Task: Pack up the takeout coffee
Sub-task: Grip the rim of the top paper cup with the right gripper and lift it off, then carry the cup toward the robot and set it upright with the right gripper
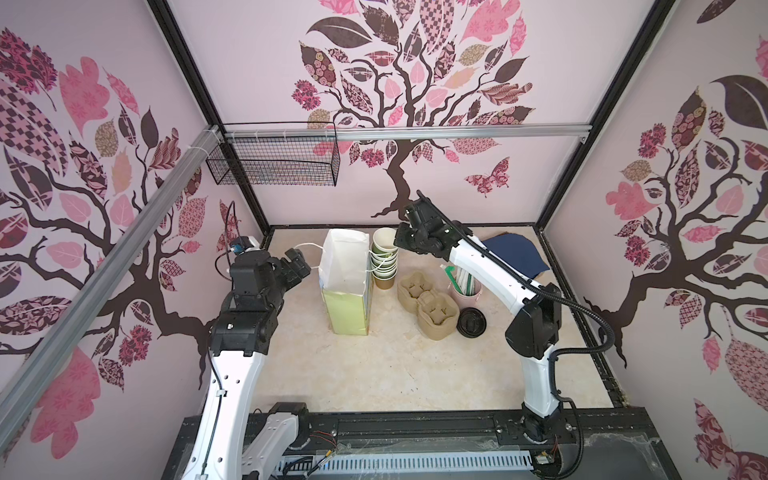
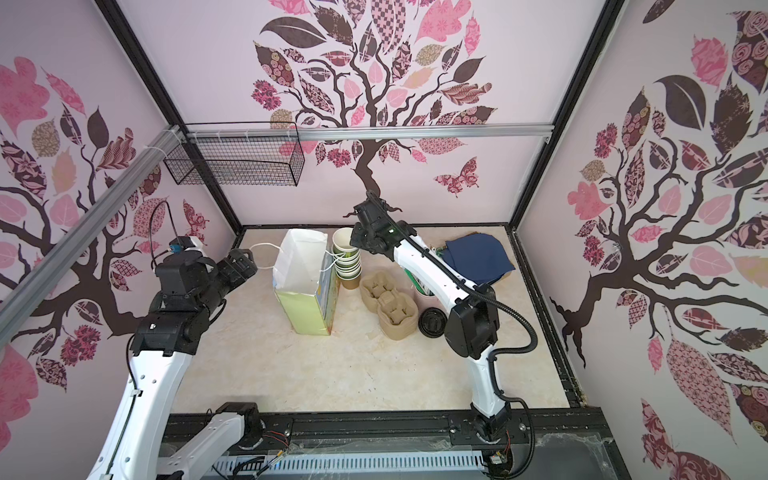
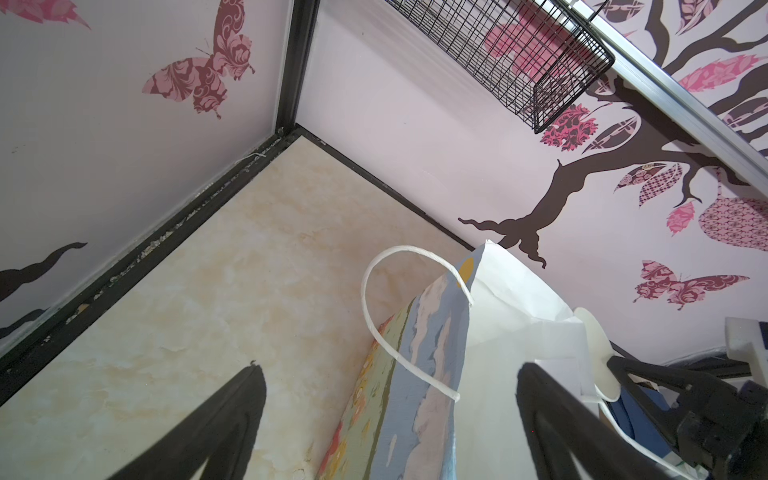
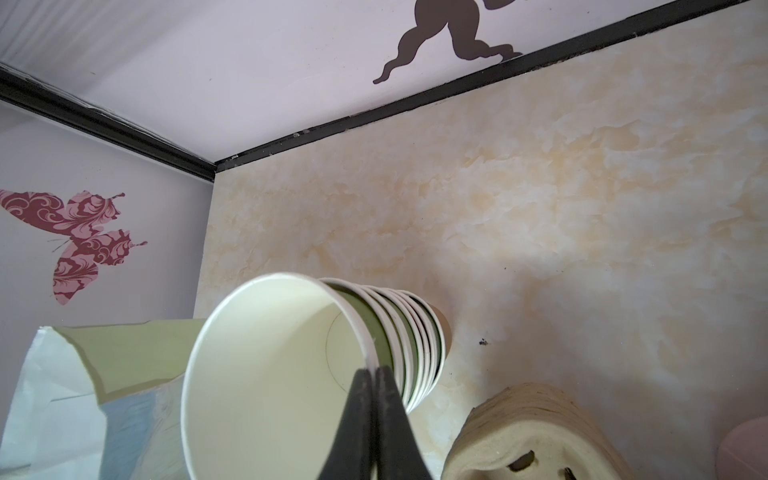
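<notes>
Right end effector (image 4: 374, 371) was pinched tight on the rim of the top cup (image 4: 266, 374); left end effector (image 3: 390, 369) gaped wide beside the bag (image 1: 347, 309). A black lid (image 1: 471, 322) sat by the carrier (image 1: 436, 322) on the bench (image 1: 374, 374), and whether any cup stood under it couldn't be made out.

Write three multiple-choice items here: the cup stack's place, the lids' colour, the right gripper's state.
1. In both top views the cup stack stands: A left of the paper bag; B right of it; C inside it.
2. The lids beside the cup carriers are: A white; B black; C pink.
3. The right gripper is: A open above the bag; B shut on nothing; C shut on the rim of the top cup.
Key: 1 B, the stack shows on the bag's right; 2 B, they look black; 3 C, the right wrist view shows it pinching the rim.
</notes>
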`<action>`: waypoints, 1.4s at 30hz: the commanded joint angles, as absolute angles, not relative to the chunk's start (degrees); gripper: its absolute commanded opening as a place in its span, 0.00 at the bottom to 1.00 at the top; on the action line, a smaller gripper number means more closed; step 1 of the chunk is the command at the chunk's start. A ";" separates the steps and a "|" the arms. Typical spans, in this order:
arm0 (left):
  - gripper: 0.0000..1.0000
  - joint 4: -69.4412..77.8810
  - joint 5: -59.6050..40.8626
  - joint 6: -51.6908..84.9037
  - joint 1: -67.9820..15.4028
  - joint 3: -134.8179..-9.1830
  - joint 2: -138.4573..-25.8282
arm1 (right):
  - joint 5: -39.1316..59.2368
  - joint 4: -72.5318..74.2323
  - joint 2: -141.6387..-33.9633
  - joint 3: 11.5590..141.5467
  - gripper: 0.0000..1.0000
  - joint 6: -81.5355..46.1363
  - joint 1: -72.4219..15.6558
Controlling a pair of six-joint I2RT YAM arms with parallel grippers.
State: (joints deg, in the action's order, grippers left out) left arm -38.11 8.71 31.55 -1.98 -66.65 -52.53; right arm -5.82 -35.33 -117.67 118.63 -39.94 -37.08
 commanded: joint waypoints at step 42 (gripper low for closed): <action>0.98 -37.35 8.54 28.88 -2.25 -69.87 -53.23 | -17.84 -40.67 -104.15 127.86 0.00 -33.87 -37.53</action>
State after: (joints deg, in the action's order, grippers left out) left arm -37.82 8.32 30.50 -1.98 -66.70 -52.82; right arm -13.82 -38.11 -109.97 125.62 -36.77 -37.28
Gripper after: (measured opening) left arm 0.979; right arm 0.060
